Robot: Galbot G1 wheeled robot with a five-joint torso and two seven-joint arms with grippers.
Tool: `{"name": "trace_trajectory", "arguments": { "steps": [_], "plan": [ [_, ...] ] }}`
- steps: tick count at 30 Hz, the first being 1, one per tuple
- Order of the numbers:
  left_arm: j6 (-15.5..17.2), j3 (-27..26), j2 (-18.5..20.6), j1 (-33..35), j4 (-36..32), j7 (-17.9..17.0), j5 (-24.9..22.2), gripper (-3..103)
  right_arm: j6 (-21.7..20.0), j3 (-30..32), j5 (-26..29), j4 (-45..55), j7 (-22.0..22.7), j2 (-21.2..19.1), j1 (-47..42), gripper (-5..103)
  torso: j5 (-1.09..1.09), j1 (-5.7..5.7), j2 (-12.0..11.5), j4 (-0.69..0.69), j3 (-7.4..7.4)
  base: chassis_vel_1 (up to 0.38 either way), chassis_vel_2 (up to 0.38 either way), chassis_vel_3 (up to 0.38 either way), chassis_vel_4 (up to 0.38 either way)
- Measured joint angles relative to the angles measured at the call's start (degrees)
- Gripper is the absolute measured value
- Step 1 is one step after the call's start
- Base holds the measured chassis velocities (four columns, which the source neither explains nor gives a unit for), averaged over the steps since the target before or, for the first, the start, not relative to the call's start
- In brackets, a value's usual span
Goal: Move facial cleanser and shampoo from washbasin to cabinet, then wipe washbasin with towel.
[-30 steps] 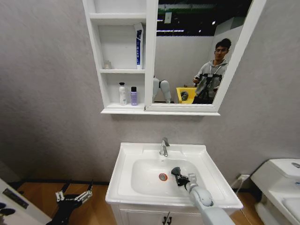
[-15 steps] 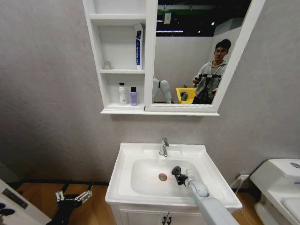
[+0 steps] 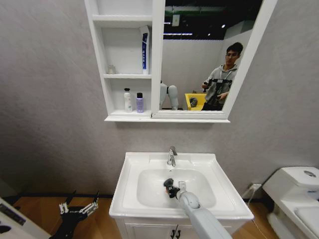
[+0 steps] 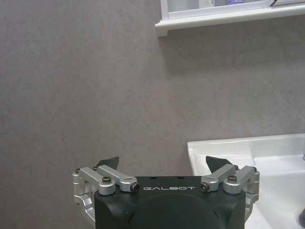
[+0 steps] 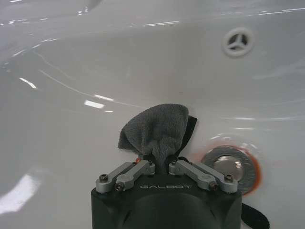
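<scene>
A: Count on the cabinet [image 3: 130, 59]?

B: Three open shelves. Two small bottles, one white [image 3: 128, 100], one purple [image 3: 140, 103], on the lowest; one tall tube [image 3: 144, 50], blue lettering unreadable, on the middle.

A: And you?

B: My right gripper [image 5: 160, 161], body marked GALBOT, is down in the washbasin [image 3: 129, 199], fingers clamped on one dark grey towel [image 5: 156, 131], just beside the red-ringed drain [image 5: 232, 165]. My left gripper [image 4: 162, 162], same marking, hangs low left of the washbasin, fingers spread, empty.
</scene>
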Motion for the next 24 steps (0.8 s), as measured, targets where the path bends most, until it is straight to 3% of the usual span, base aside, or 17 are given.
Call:
{"name": "trace_trajectory", "arguments": {
  "steps": [2,6,9,10,13,15,19,24],
  "plan": [
    [0.0,0.0,0.0,0.0,0.0,0.0,0.0,100,-0.7,-0.5,2.2,1.0,0.8,0.2,0.2,8,-0.05,0.01,0.0,0.02,0.01,0.000,0.000,0.000,0.000],
    [0.0,0.0,0.0,0.0,0.0,0.0,0.0,100,-0.6,0.2,1.5,1.0,0.4,-0.6,0.1,8,0.00,0.01,0.0,0.04,0.01,0.000,0.000,0.000,0.000],
    [0.0,0.0,0.0,0.0,0.0,0.0,0.0,100,2.0,5.0,-4.7,0.1,-1.9,-4.2,-1.6,8,-0.04,0.00,0.0,-0.01,0.00,0.000,0.000,0.000,0.000],
    [0.0,0.0,0.0,0.0,0.0,0.0,0.0,100,2.0,5.0,-4.7,0.1,-1.9,-4.2,-1.6,8,-0.04,0.00,0.0,-0.01,0.00,0.000,0.000,0.000,0.000],
    [0.0,0.0,0.0,0.0,0.0,0.0,0.0,100,3.2,9.3,-7.1,0.8,-3.7,-9.8,-3.6,8,-0.10,0.00,0.0,-0.10,-0.02,0.000,0.000,0.000,0.000],
    [0.0,0.0,0.0,0.0,0.0,0.0,0.0,100,3.4,9.9,-7.5,0.9,-4.1,-10.5,-3.9,8,-0.11,0.00,0.0,-0.11,-0.02,0.000,0.000,0.000,0.000],
    [0.0,0.0,0.0,0.0,0.0,0.0,0.0,100,3.5,10.5,-8.2,0.9,-4.2,-9.5,-4.4,8,-0.09,-0.01,0.0,-0.09,-0.03,0.000,0.000,0.000,0.000],
    [0.0,0.0,0.0,0.0,0.0,0.0,0.0,100,2.7,5.1,-7.2,3.0,-2.8,-3.5,-4.8,8,-0.09,0.00,0.0,-0.05,-0.03,0.000,0.000,0.000,0.000]
  ]
}}
